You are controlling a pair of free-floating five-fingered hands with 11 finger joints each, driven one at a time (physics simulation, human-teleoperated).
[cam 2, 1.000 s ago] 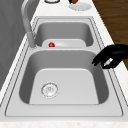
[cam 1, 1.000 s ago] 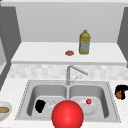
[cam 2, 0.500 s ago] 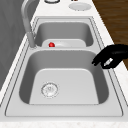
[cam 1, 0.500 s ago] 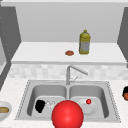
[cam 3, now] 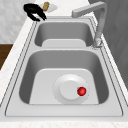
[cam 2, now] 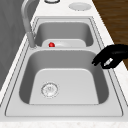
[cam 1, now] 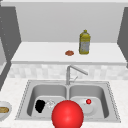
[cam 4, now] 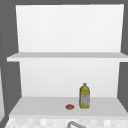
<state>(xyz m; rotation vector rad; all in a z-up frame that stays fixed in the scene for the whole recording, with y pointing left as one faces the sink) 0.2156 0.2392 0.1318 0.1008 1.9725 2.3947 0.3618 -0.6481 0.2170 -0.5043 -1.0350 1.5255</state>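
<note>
Left hand [cam 2: 112,57], at the right of the left side view, hangs over the front rim of the sink [cam 2: 113,82] at its left basin. Its fingers are curled downward and grip nothing. The drain [cam 2: 50,89] lies lower left, well apart. The bowl [cam 3: 53,8] stands near the hand, upper left of the right side view. Judgement: any descent should clear the rim first, and the fingers should uncurl before contact.

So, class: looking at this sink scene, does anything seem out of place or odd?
One thing: a big red ball hangs at the sink's front edge in the front view. Otherwise it looks orderly: a small red ball sits on a plate in the right basin, and the left hand hovers over the left basin's front rim, fingers curled, holding nothing.
</note>
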